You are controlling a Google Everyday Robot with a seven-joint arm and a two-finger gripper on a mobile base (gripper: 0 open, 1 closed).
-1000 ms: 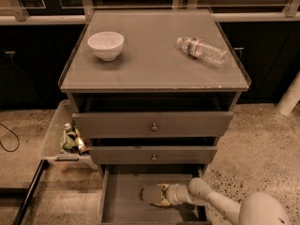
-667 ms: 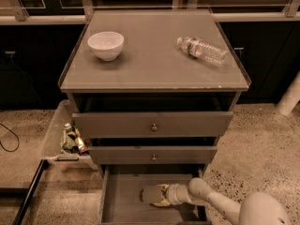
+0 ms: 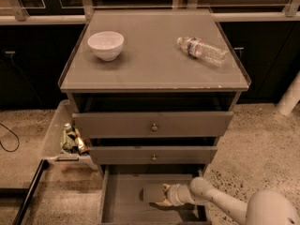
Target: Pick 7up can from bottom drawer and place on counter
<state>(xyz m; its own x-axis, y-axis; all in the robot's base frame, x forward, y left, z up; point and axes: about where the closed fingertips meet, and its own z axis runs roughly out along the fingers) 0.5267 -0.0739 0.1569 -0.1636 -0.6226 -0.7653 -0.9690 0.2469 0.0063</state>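
Gripper low in open bottom drawer, right against 7up can; grip state impossible to tell.

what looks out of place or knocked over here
The clear water bottle lies on its side on the counter, near the right edge, rather than upright. The white bowl sits upright. The gripper is down in the open bottom drawer; nothing looks spilled.
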